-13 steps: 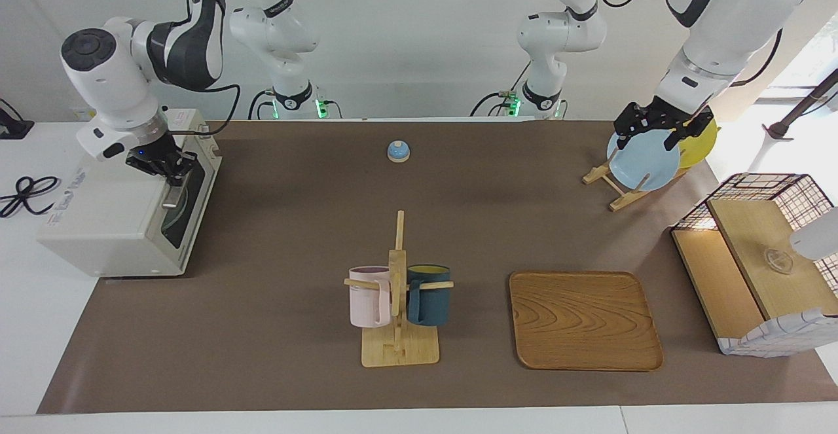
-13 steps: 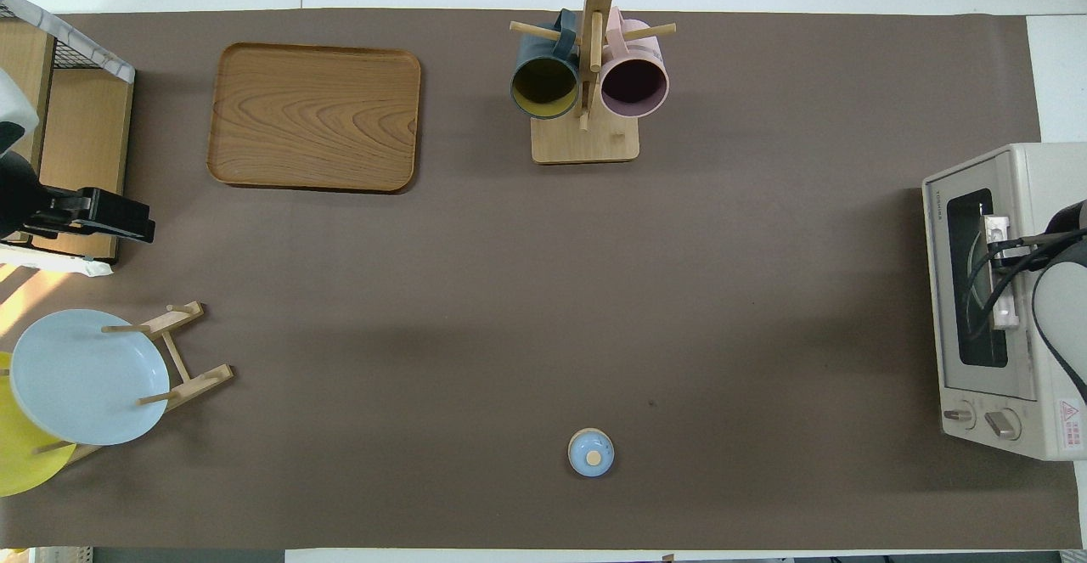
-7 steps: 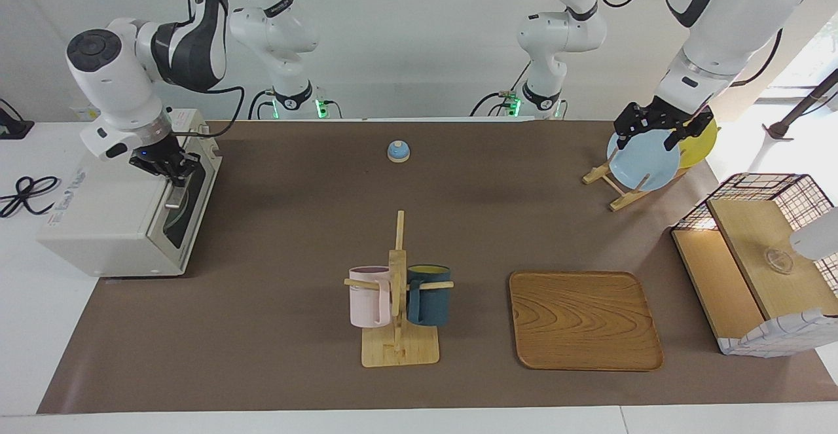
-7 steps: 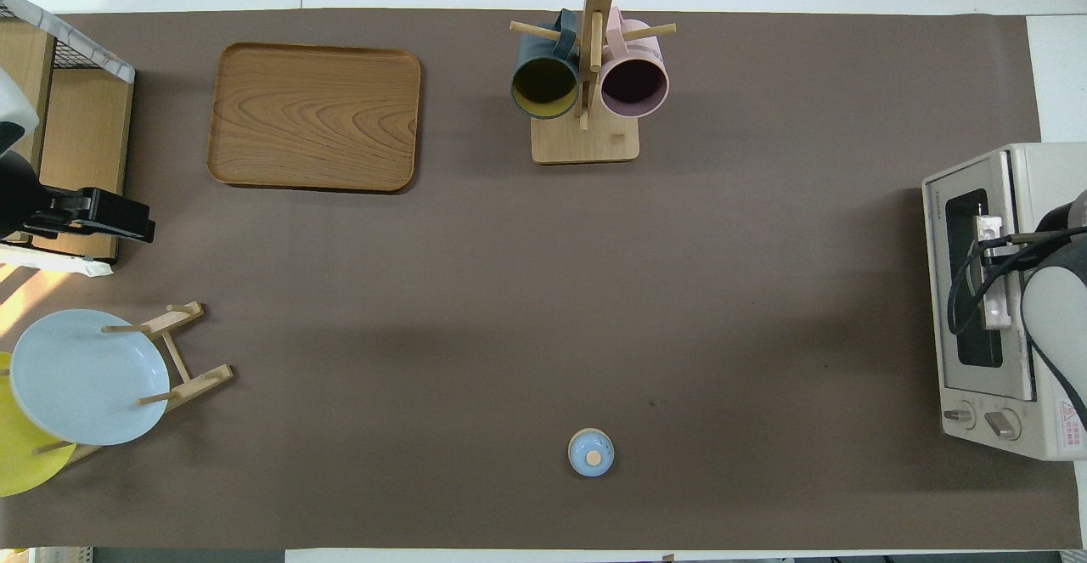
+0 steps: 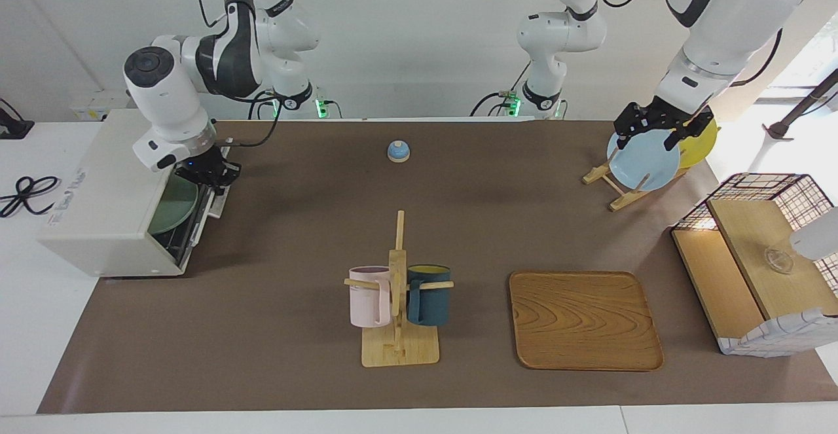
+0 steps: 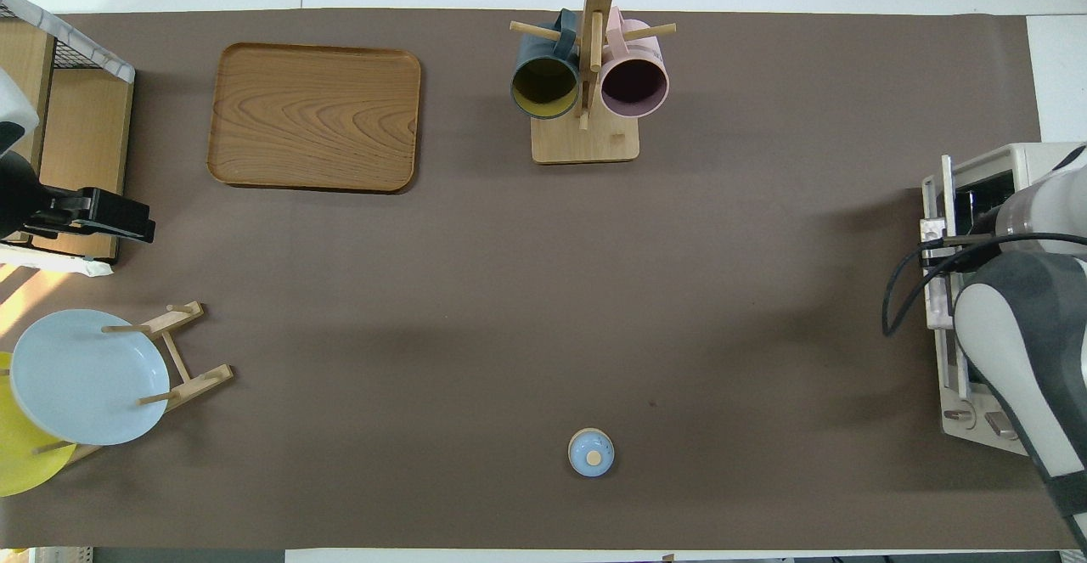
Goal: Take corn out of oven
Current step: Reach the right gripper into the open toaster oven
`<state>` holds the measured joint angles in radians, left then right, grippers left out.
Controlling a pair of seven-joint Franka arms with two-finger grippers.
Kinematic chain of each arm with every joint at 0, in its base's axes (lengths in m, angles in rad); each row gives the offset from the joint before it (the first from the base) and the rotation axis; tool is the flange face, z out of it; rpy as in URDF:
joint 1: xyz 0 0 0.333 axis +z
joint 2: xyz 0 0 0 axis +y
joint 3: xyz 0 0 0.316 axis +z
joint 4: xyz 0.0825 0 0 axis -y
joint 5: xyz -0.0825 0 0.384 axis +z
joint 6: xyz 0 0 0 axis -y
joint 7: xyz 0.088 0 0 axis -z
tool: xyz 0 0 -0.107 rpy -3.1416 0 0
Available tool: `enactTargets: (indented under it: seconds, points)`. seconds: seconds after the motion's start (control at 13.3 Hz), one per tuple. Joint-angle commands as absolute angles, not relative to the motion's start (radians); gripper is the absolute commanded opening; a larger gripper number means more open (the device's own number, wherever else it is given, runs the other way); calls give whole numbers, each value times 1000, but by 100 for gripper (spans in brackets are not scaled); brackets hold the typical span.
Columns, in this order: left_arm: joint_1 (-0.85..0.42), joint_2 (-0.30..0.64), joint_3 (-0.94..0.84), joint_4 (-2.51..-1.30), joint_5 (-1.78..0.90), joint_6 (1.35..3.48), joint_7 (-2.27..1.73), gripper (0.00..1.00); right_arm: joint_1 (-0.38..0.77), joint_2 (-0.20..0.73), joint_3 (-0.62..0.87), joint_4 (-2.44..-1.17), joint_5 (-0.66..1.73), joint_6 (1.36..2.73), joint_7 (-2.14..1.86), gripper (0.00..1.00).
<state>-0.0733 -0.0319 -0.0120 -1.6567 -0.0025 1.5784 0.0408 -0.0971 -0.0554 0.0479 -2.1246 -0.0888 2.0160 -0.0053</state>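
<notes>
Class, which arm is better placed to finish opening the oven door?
The right arm: its end effector is shut on the oven door's handle, door partly open. The left end effector waits near the plate rack.

Right arm (image 6: 1019, 317) covered the oven (image 6: 977, 181) front; door tipped partly open; left gripper (image 6: 119, 223) sat near basket (image 6: 76, 121).

Bright, even light — soft shadows

The right end effector (image 5: 211, 173) has pulled the oven (image 5: 105, 215) door partly open.
</notes>
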Motion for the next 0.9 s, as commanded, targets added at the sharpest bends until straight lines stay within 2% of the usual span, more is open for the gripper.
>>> enactTargets:
  seconds: [0.0,0.53,0.83]
  points:
    - [-64,-54,-18,-1678,9,1591,49,100,-115,6,41,-2155,-95,2120,-2,0]
    - [-66,-54,-18,-1678,11,1591,49,100,-54,84,40,-2255,-81,2347,58,0]
    - [-66,-54,-18,-1678,9,1591,49,100,-49,130,44,-2263,-80,2387,87,0]
